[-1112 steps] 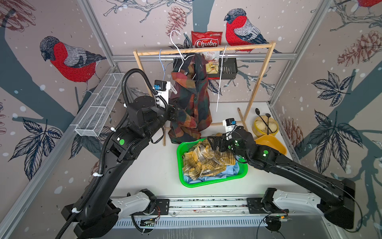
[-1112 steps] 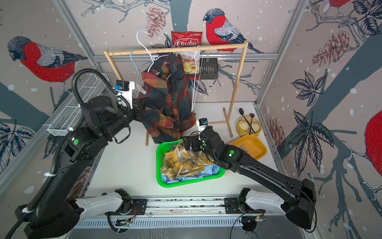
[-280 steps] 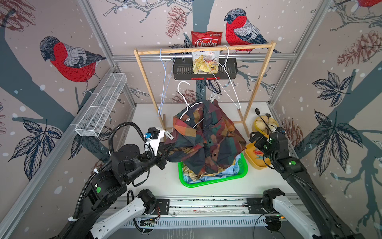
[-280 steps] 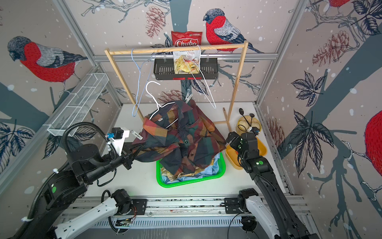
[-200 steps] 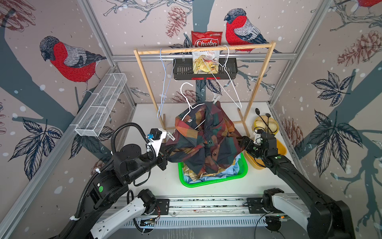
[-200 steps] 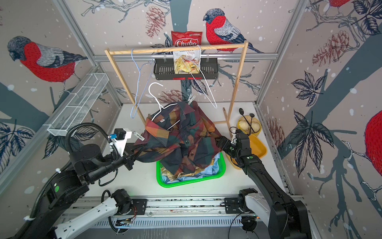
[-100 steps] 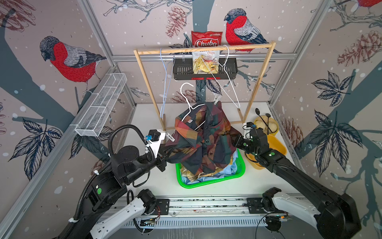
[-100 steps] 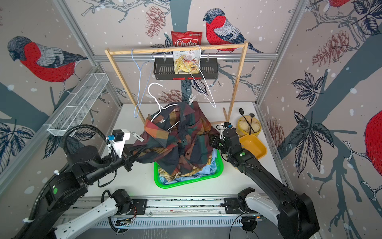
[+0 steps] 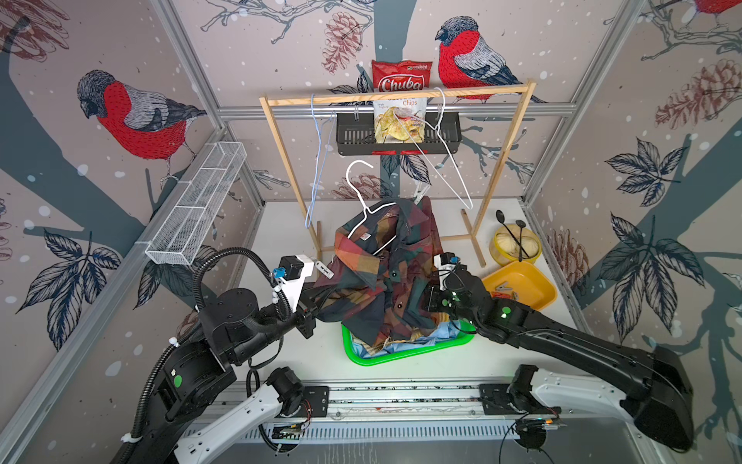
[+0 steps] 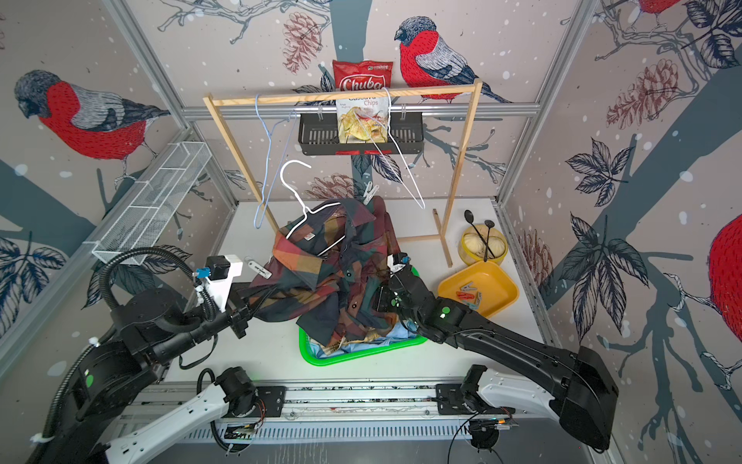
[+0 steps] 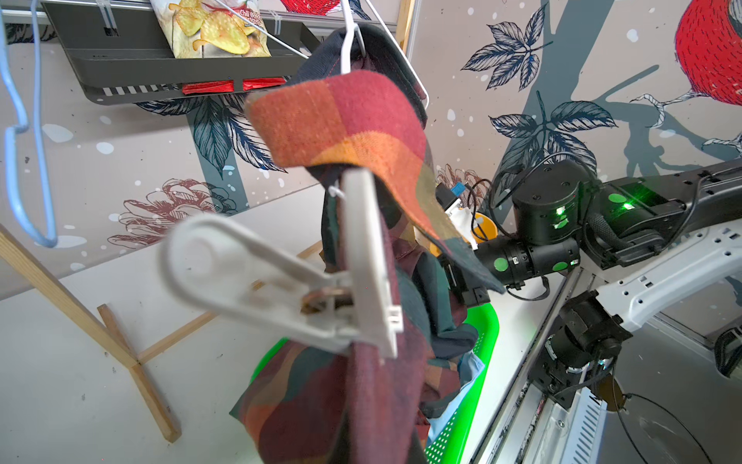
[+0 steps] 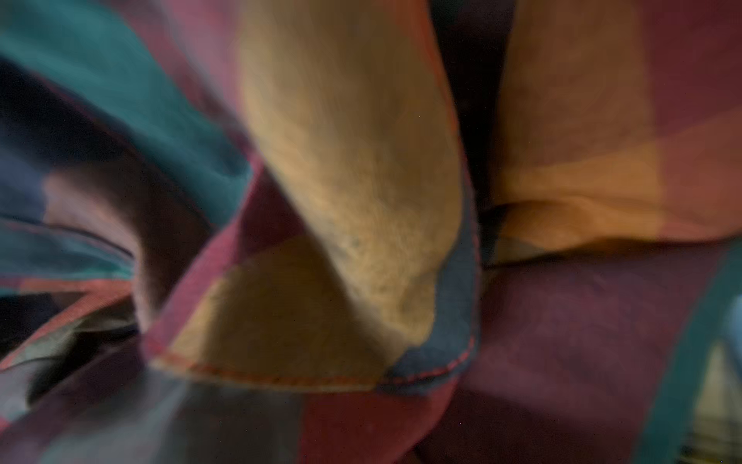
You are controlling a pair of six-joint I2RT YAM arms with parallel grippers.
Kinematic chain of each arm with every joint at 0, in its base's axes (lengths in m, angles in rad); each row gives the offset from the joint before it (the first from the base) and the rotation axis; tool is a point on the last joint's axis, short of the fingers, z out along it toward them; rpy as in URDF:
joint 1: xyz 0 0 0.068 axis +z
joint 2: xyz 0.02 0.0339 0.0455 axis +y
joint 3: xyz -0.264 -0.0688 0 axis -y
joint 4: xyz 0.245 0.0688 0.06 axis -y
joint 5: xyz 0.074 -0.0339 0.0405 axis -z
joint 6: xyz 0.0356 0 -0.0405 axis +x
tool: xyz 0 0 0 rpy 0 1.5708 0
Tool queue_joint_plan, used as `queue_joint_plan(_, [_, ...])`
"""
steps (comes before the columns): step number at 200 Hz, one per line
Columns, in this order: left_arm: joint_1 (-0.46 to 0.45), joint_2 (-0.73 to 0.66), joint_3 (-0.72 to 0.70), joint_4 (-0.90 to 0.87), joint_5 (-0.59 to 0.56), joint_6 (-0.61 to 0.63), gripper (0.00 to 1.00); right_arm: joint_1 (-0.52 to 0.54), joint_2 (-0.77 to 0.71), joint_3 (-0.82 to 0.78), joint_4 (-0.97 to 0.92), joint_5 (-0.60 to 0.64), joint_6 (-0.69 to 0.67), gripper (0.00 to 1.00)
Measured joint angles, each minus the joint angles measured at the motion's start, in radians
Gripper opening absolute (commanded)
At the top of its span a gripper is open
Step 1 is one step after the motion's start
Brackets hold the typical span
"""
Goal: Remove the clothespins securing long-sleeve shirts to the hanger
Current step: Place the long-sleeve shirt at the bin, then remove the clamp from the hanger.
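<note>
Now the right gripper [image 9: 429, 299] — back from the yellow tray [image 9: 530, 281] — has clamped shut on right-hand folds of the checked shirt [image 9: 377, 277]. The left gripper [image 9: 316, 304] pinches its left shoulder beside a whitish clothespin [image 9: 323, 268]. A far clothespin [image 9: 419, 193] is on too — unpinning unfinished.

Bullfinch-patterned walls [image 9: 602, 48] enclose a white tabletop [image 9: 281, 229], seemingly under even light.

Frame filled by checked shirt [image 12: 345, 225], very close and blurred. Maroon, tan-orange, teal and dark blue blocks, heavily folded. One hem [image 12: 305, 377] with red stitching curves across the fold in the middle. Pale patch [image 12: 718, 385] at one corner, unidentifiable.
</note>
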Motion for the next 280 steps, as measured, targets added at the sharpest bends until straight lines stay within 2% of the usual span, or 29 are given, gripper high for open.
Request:
queue_joint_plan(25, [0.000, -0.001, -0.045, -0.001, 0.027, 0.008, 0.00, 0.004, 0.077, -0.104, 0.090, -0.002, 0.059, 0.00])
queue_joint_plan(61, [0.000, 0.026, -0.141, 0.026, 0.055, 0.004, 0.00, -0.114, 0.155, -0.216, 0.237, -0.071, 0.116, 0.06])
queue_joint_plan(65, [0.000, 0.032, -0.152, 0.027, 0.058, -0.002, 0.00, -0.128, 0.156, -0.223, 0.251, -0.082, 0.124, 0.09])
queue_joint_plan(75, [0.000, 0.047, -0.179, 0.042, 0.078, -0.019, 0.00, -0.159, 0.156, -0.234, 0.274, -0.098, 0.135, 0.25])
queue_joint_plan(101, [0.000, 0.091, -0.235, 0.095, 0.123, -0.058, 0.00, -0.194, 0.107, -0.248, 0.289, -0.109, 0.137, 0.53])
queue_joint_plan(123, [0.000, 0.124, -0.284, 0.160, 0.158, -0.099, 0.00, -0.219, -0.016, -0.264, 0.237, -0.113, 0.133, 0.70])
queue_joint_plan(143, [0.000, 0.167, -0.339, 0.238, 0.191, -0.135, 0.00, -0.260, -0.156, -0.265, 0.147, -0.113, 0.109, 0.80])
queue_joint_plan(174, [0.000, 0.259, -0.391, 0.346, 0.221, -0.182, 0.00, -0.344, -0.320, -0.220, -0.017, -0.115, 0.070, 0.79])
queue_joint_plan(211, [0.000, 0.347, -0.401, 0.435, 0.219, -0.195, 0.00, -0.474, -0.403, -0.148, -0.179, -0.160, 0.022, 0.76])
queue_joint_plan(244, [0.000, 0.397, -0.401, 0.484, 0.197, -0.171, 0.00, -0.638, -0.369, -0.072, -0.205, -0.216, -0.005, 0.78])
queue_joint_plan(280, [-0.045, 0.436, -0.398, 0.518, 0.093, -0.112, 0.00, -0.804, -0.267, -0.035, -0.167, -0.312, -0.003, 0.83])
